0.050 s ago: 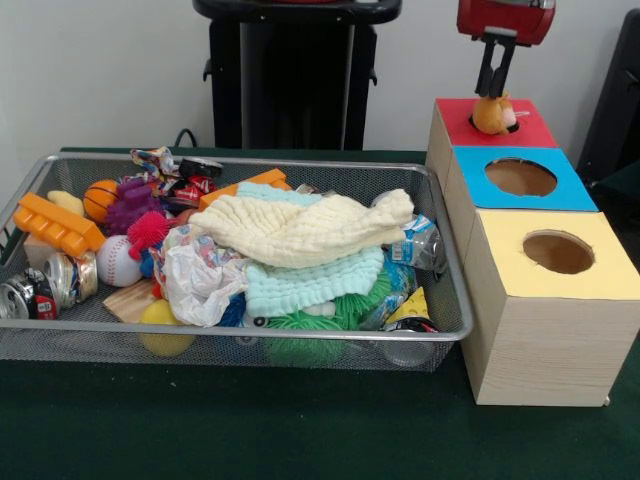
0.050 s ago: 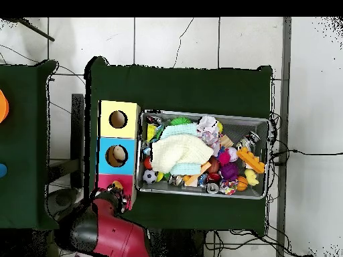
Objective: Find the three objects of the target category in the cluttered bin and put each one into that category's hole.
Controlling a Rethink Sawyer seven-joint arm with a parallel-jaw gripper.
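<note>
My gripper (image 1: 492,92) hangs over the round hole of the red-topped box (image 1: 535,128) at the back right. It looks shut on the top of a small round orange-tan toy (image 1: 492,115), which sits partly in that hole. In the overhead view the gripper (image 2: 115,193) covers most of the red box (image 2: 107,181). The wire bin (image 1: 250,333) at the left is full of clutter. A cream cloth (image 1: 300,228) and a mint cloth (image 1: 310,285) cover its middle and hide what lies beneath.
A blue-topped box (image 1: 575,190) and a yellow-topped box (image 1: 610,270) stand in a row in front of the red one, each with a hole. The bin holds a baseball (image 1: 117,260), an orange ball (image 1: 100,198), an orange block (image 1: 57,223), cans (image 1: 30,295) and a green spiky ball (image 1: 305,330).
</note>
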